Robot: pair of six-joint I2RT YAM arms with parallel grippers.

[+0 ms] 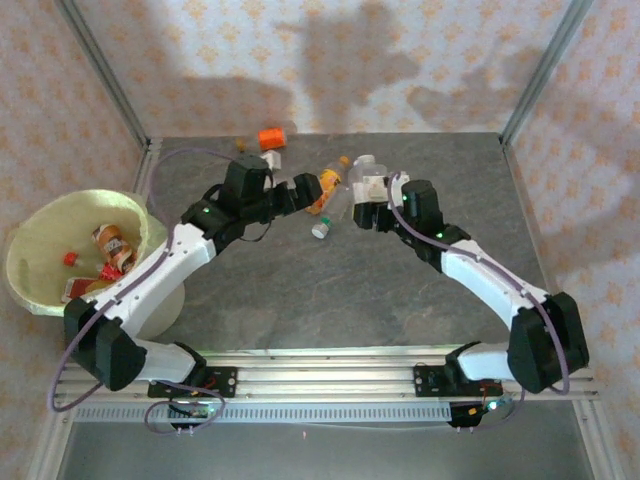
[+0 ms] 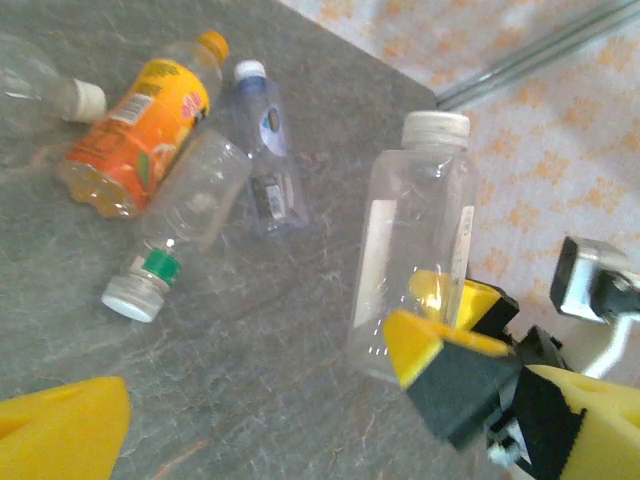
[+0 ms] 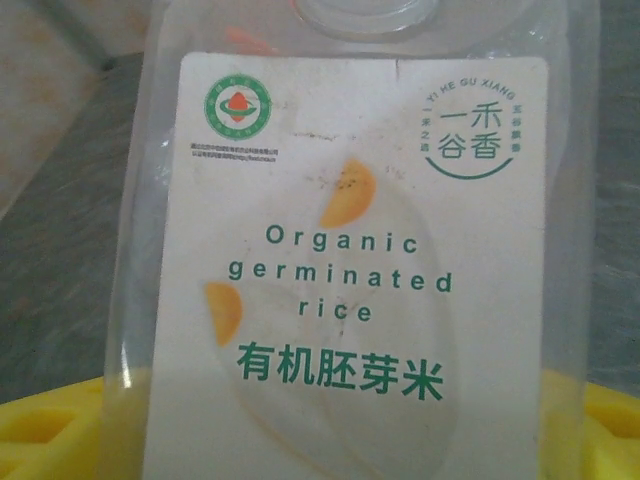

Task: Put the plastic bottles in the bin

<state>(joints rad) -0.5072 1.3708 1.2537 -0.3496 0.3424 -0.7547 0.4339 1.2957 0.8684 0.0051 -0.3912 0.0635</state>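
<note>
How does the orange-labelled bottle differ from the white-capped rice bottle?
The orange-labelled bottle lies on its side on the table; the rice bottle is upright. The orange-labelled bottle is ungripped; the rice bottle is gripped between the fingers of the right gripper. The orange-labelled bottle has an orange cap and label; the rice bottle has white ones. Both are capped clear plastic.
</note>
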